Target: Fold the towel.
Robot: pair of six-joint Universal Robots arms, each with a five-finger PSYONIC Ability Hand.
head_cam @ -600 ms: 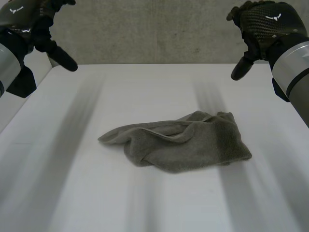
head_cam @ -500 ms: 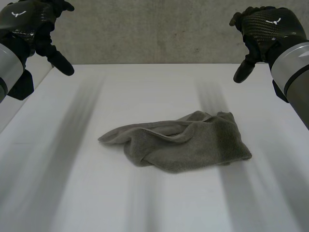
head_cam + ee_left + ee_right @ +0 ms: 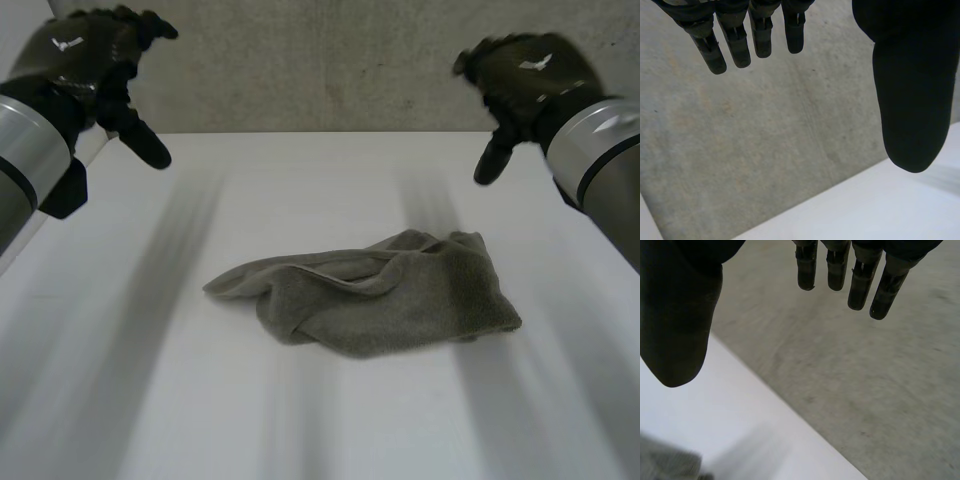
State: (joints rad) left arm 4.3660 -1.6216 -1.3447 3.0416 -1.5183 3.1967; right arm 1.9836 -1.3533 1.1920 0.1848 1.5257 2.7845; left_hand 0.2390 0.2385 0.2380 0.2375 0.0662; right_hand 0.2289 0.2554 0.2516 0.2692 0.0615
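The towel (image 3: pixel 380 295) is lying crumpled, apparently half folded, on the desk (image 3: pixel 300 190). Beyond the towel, well apart from it, the left hand (image 3: pixel 85 70) and right hand (image 3: pixel 525 85) are hovering, fingers loosely spread, holding nothing.

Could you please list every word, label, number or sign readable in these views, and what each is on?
No words or numbers can be read anywhere.
On the left hand: a small white emblem on its back, no letters.
On the right hand: a similar white mark on its back, no letters to be made out.
On the towel: no tag or print visible.
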